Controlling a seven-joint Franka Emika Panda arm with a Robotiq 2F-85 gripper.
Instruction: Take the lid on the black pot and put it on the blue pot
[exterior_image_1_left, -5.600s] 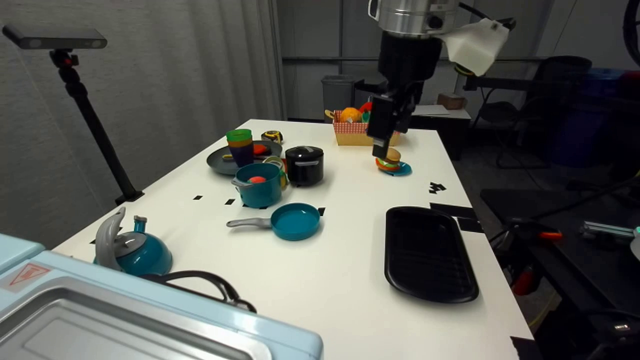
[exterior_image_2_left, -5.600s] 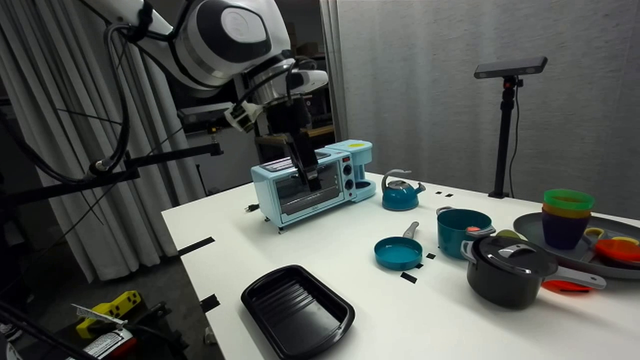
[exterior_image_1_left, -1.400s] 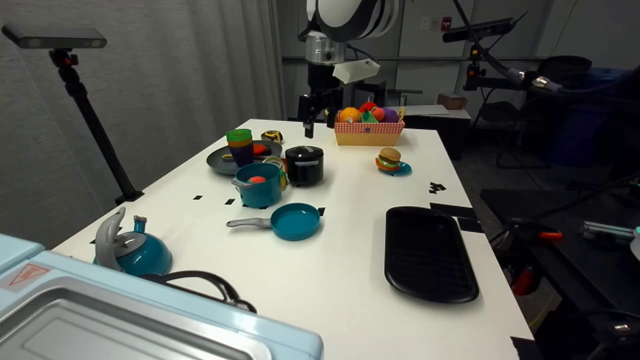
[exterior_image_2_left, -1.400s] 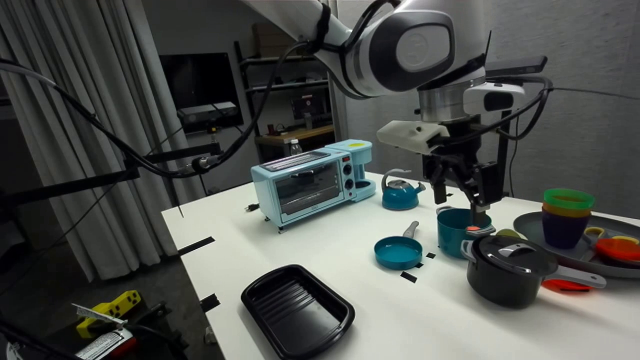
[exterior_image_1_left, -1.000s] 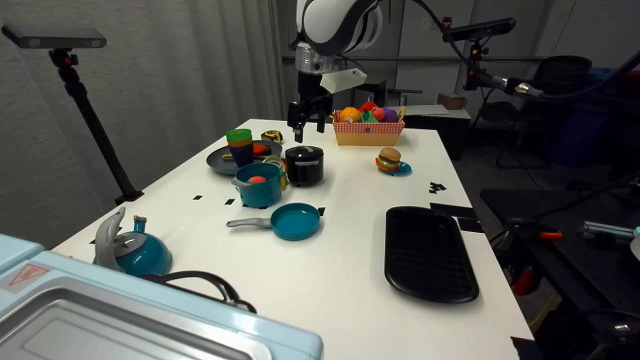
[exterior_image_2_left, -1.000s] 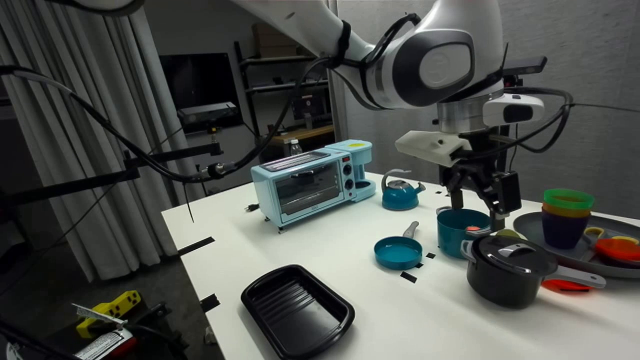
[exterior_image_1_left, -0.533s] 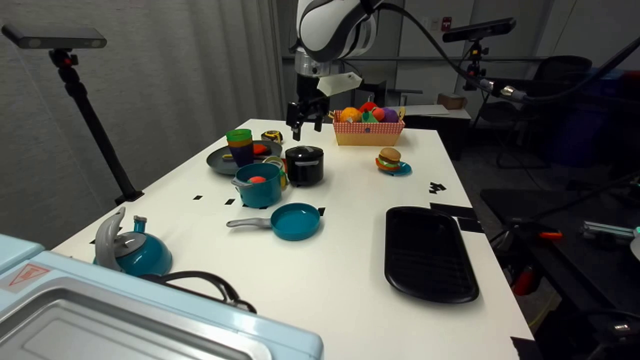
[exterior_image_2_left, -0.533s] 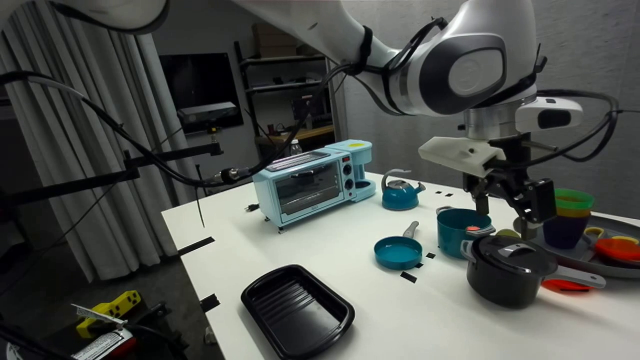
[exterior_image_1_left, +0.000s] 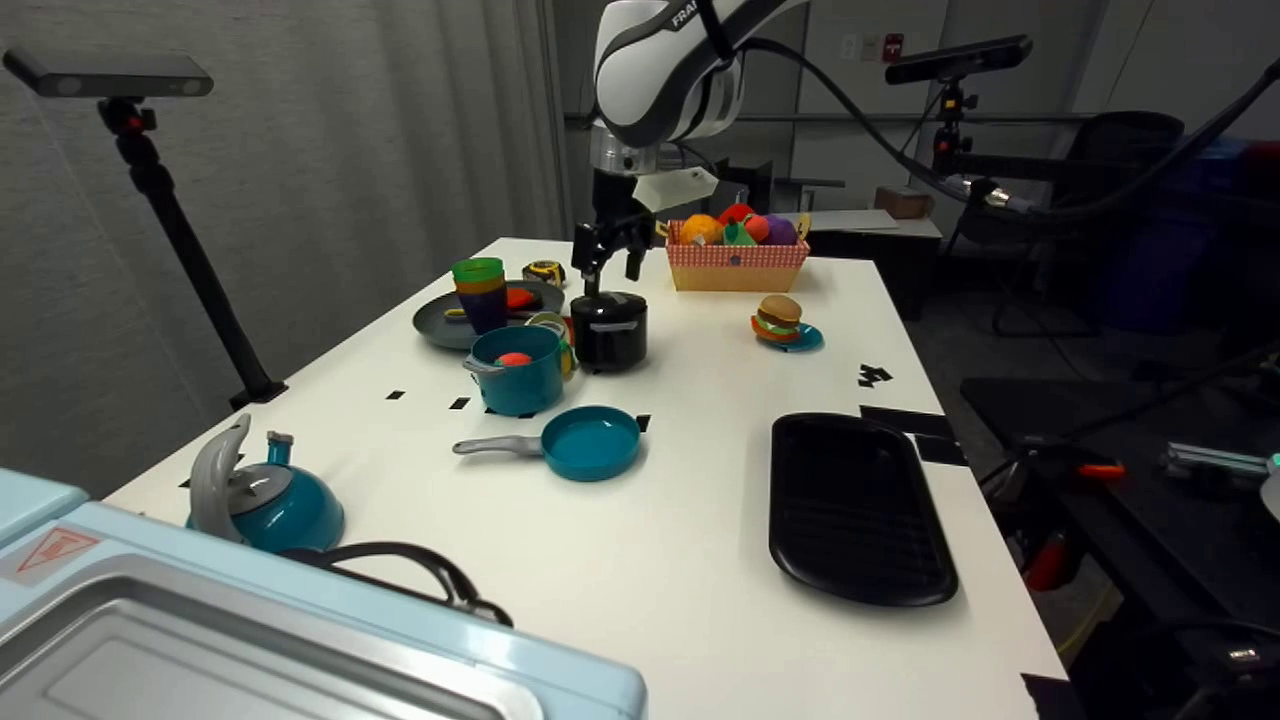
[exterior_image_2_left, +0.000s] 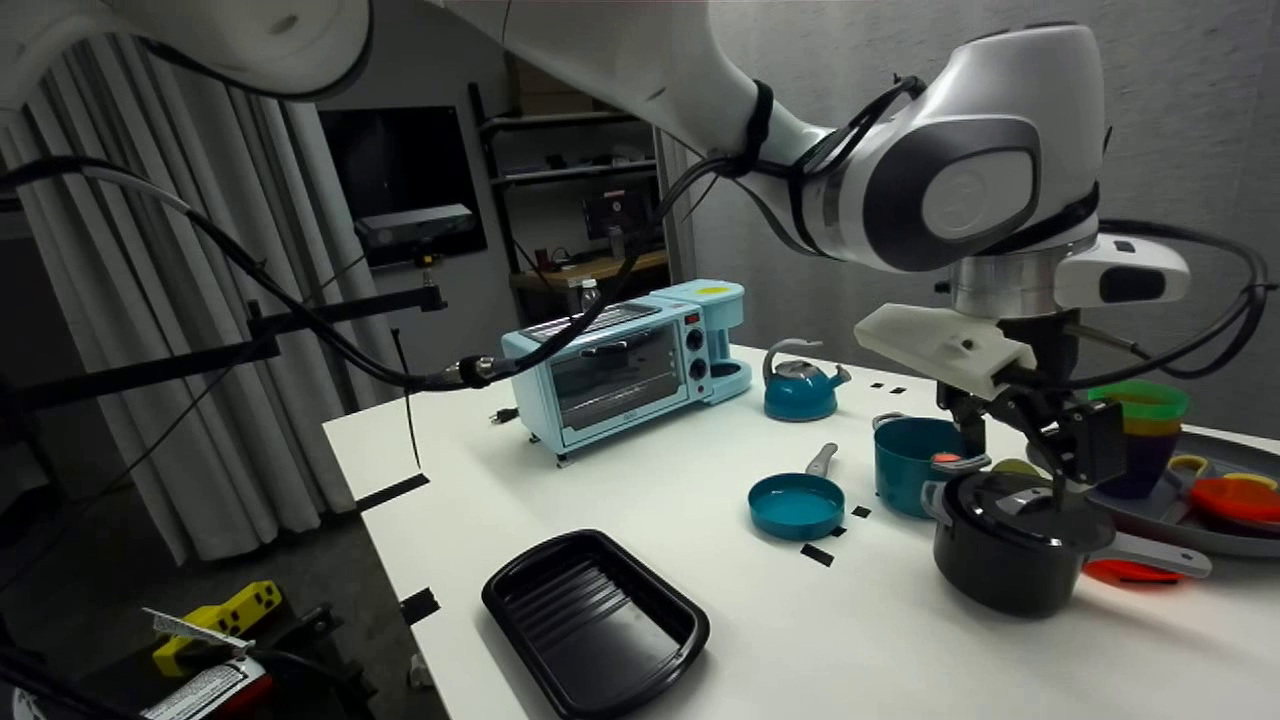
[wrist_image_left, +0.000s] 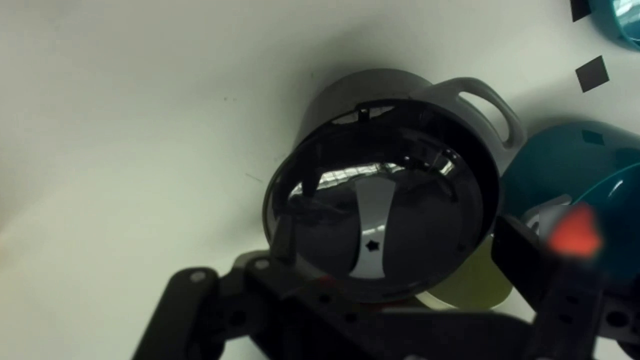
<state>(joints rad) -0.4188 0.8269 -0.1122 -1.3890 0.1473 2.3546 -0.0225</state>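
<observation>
The gripper (wrist_image_left: 395, 232), jaws wide apart and empty, stands close over the lid (wrist_image_left: 372, 205), which rests on the black pot (exterior_image_2_left: 1000, 575). The table (exterior_image_1_left: 690, 540) is white; a grey curtain (exterior_image_1_left: 350, 180) hangs beyond.

One white table (exterior_image_1_left: 660, 560) bears two pots, one black pot (exterior_image_2_left: 1000, 575) and one blue pot (exterior_image_1_left: 525, 388), together with a single pot lid (wrist_image_left: 372, 210). Cookware further comprises one frying pan (exterior_image_1_left: 590, 443), one kettle (exterior_image_2_left: 800, 397) and one black tray (exterior_image_1_left: 860, 510). Plates number two: one large grey plate (exterior_image_1_left: 435, 325) and one small teal plate (exterior_image_1_left: 808, 340). Nested cups (exterior_image_1_left: 478, 270) number three: green, orange and purple. There is also one oven (exterior_image_2_left: 625, 385), one basket (exterior_image_1_left: 735, 275), one burger (exterior_image_1_left: 778, 318) and one tape measure (exterior_image_1_left: 545, 272). Coloured pieces (exterior_image_1_left: 700, 230) in the basket number at least four; their overlap leaves the exact total uncertain. One robot arm (exterior_image_2_left: 960, 190) carries one two-fingered gripper (exterior_image_2_left: 1016, 470). Two cameras (exterior_image_1_left: 110, 77) appear in an exterior view.
</observation>
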